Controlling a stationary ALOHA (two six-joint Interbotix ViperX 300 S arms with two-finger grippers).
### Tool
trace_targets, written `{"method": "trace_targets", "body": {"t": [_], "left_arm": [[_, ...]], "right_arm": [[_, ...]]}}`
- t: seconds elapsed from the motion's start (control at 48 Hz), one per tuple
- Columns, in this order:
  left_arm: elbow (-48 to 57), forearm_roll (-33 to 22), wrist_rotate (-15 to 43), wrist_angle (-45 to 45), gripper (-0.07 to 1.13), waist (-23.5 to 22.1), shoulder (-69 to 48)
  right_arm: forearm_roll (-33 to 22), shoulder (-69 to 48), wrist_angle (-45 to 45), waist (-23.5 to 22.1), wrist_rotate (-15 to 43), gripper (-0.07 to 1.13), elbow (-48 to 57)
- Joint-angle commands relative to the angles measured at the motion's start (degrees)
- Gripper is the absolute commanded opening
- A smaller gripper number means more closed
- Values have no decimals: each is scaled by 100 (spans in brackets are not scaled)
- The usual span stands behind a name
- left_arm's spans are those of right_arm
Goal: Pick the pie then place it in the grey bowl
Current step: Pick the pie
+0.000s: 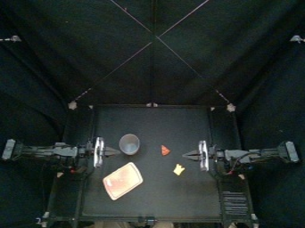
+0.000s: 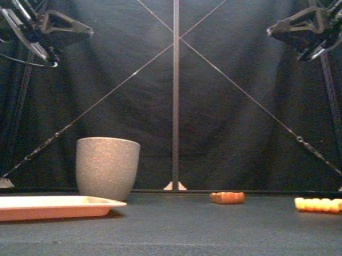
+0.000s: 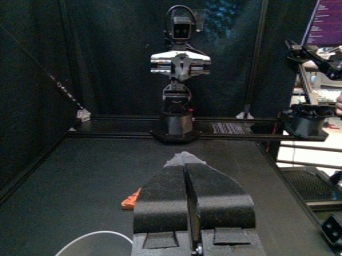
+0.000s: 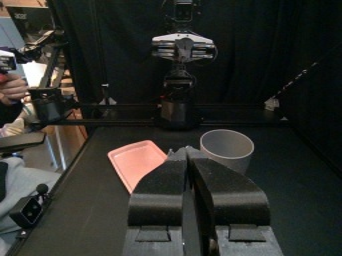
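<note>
Though it is small and its shape is hard to read, the pie [image 1: 166, 151] shows as one orange-red wedge lying on the table [image 1: 155, 120] near the middle, just right of the grey bowl [image 1: 128, 142] and apart from it; in the front view it is a low brownish block, and in the left wrist view only a red sliver peeps out beside the jaws. One grey bowl stands upright; the left wrist view catches only a pale arc of its rim at the edge. One yellow toy [image 1: 179, 168] lies nearer the front, to the right of the pie and apart from it; the front view cuts it off at the side, and what food it is I cannot tell. One pink tray [image 1: 121, 183] lies flat at the front left, partly cut off in the front view. The left gripper [image 1: 103, 153] hangs at the table's left and the right gripper [image 1: 199, 156] at its right; each has its jaws pressed together to a thin seam, holding nothing.
</note>
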Motion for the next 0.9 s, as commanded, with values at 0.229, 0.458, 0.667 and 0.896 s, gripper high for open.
{"method": "trace_targets", "body": {"t": [0.229, 0.458, 0.667, 0.896], "left_arm": [[-53, -35, -9, -35, -3, -9, 70], [18, -18, -9, -35, -3, -18, 79], [44, -9, 0, -35, -3, -18, 88], [114, 0, 9, -35, -3, -9, 88]], "right_arm": [[387, 1688, -237, -729, 167, 4, -747], [1811, 3208, -229, -1134, 246, 37, -1274], [2540, 4315, -97, -1160, 246, 100, -1687], [2769, 5247, 1591, -1556, 255, 104, -2452]]}}
